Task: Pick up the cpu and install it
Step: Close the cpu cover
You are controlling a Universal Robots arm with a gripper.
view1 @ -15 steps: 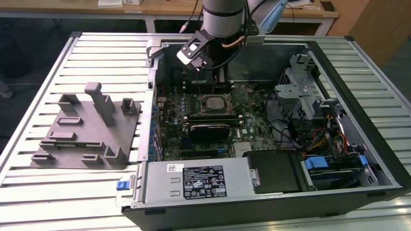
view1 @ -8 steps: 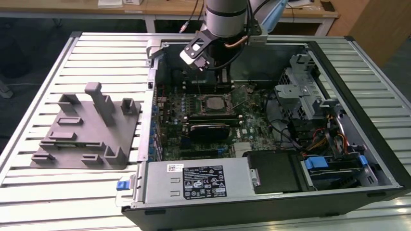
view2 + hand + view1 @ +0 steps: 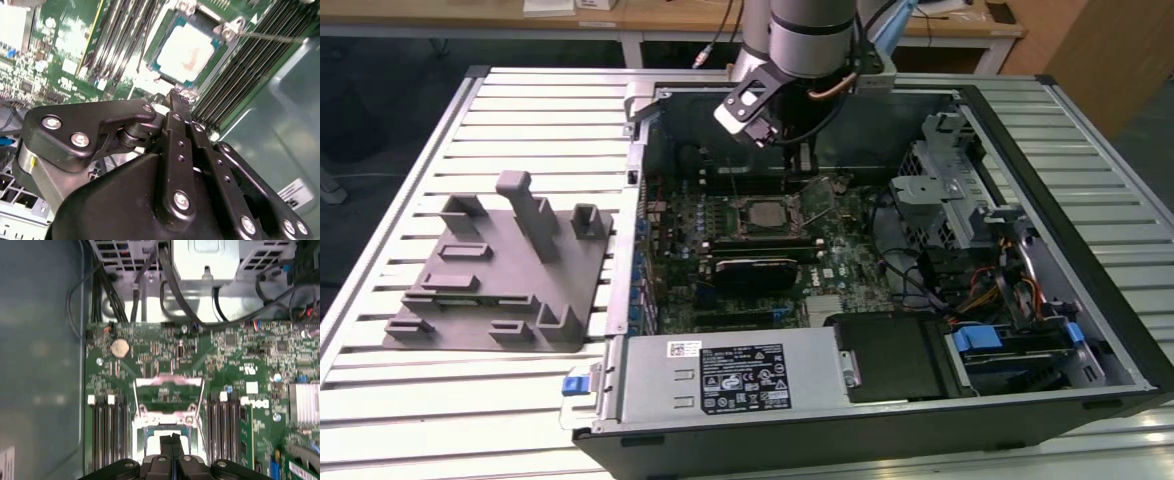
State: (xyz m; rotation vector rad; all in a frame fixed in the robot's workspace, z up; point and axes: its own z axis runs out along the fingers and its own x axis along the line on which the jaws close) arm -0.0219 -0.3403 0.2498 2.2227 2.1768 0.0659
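A slatted metal surface (image 3: pixel 520 100) is carrying an open computer case (image 3: pixel 854 445). A grey fixture (image 3: pixel 494 290) is lying on the slats toward 9 o'clock from the case in the exterior view, and I cannot make out any chip resting on it. Inside the case, the green motherboard (image 3: pixel 847 270) is lying flat. The arm (image 3: pixel 807 30) is reaching down from 12 o'clock over the board's middle.

The pincer (image 3: pixel 172 439) is hanging just above the socket (image 3: pixel 767 212). In both wrist views its 2 fingers (image 3: pixel 176 150) are lying pressed together with only a thin seam between them, and they are pinching nothing. Its tip is hovering near the socket's edge and seems to be apart from the chip, though I cannot tell the gap for sure.

The cpu (image 3: pixel 187 50) is sitting inside the socket, its pale metal top facing up and looking level within the frame. The hinged metal clamp plate (image 3: pixel 169 390) is standing raised to the right of the socket in the exterior view, and the thin wire lever (image 3: pixel 275 36) is sticking out free beside it.

Judging from this, the pick-up and the placing are looking done: the chip is lying in its seat and the pincer is carrying nothing. The clamp plate is not yet folded down over the chip, so the install is looking almost, but not fully, finished.
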